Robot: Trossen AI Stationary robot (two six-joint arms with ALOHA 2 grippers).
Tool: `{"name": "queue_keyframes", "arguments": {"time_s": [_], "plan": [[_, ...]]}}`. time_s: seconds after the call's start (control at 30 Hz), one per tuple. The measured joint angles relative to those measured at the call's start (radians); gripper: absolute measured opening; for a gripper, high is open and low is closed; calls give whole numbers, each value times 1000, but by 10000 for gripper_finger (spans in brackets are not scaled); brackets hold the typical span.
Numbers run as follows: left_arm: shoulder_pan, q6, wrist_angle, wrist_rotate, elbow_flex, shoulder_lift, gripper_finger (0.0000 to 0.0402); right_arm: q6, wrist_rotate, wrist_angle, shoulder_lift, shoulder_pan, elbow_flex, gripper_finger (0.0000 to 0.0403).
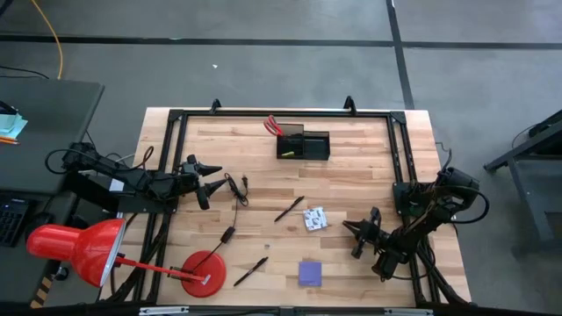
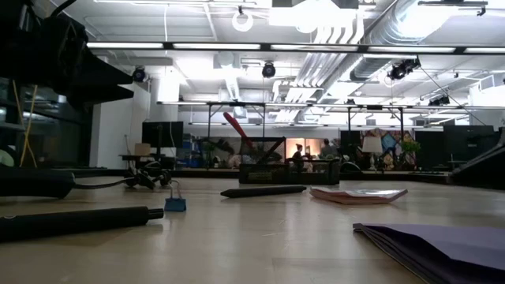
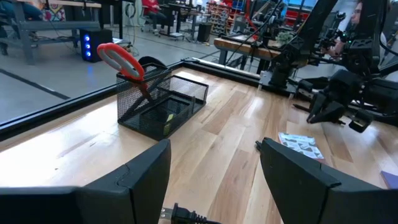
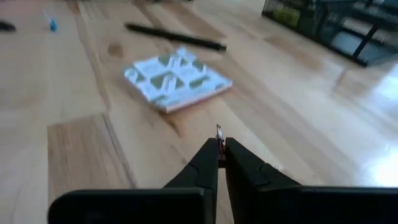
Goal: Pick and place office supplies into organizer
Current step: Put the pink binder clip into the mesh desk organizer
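While the left gripper point(image 1: 209, 175) hung with its fingers point(image 3: 146, 171) spread wide and holding nothing, well to the left of the organizer point(image 1: 304, 144) and nearer the front, the thin black cable point(image 1: 235, 197) lay just beside it. Left of the organizer and far toward the front edge stood the red lamp base point(image 1: 203, 273), with one black pen point(image 1: 250, 271) beside it. The red-handled scissors point(image 1: 272, 125) stood in the organizer's taller left section, handles leaning out, and something yellow point(image 3: 166, 120) sat in its lower tray. Another pen point(image 1: 289, 208) lay in front of the organizer, and the white patterned packet point(image 1: 315, 218) lay just right of that pen. The purple sticky-note pad point(image 1: 310, 273) was farther forward. The right gripper point(image 1: 358, 239), front-right of the organizer, had its tips pinched on a tiny thin thing point(image 4: 218, 131) too small to identify, close to the packet.
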Motion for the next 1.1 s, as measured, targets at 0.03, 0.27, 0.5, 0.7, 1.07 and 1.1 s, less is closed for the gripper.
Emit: {"name": "queue_keyframes", "arguments": {"time_s": [0.03, 0.27, 0.5, 0.7, 1.07, 1.1], "plan": [[0, 0, 0, 0, 0, 0, 232, -2, 10, 0, 0, -2, 1, 10], [0, 0, 0, 0, 0, 0, 232, -137, -31, 1, 0, -93, 68, 5], [0, 0, 0, 0, 0, 0, 232, -422, -59, 2, -1, -244, 185, 3], [0, 0, 0, 0, 0, 0, 232, -663, -84, 0, -1, -387, 280, 4], [0, 0, 0, 0, 0, 0, 232, -1118, -307, 167, -2, -622, 415, 2], [0, 0, 0, 0, 0, 0, 232, -1169, -337, 215, -2, -644, 419, 2]]}}
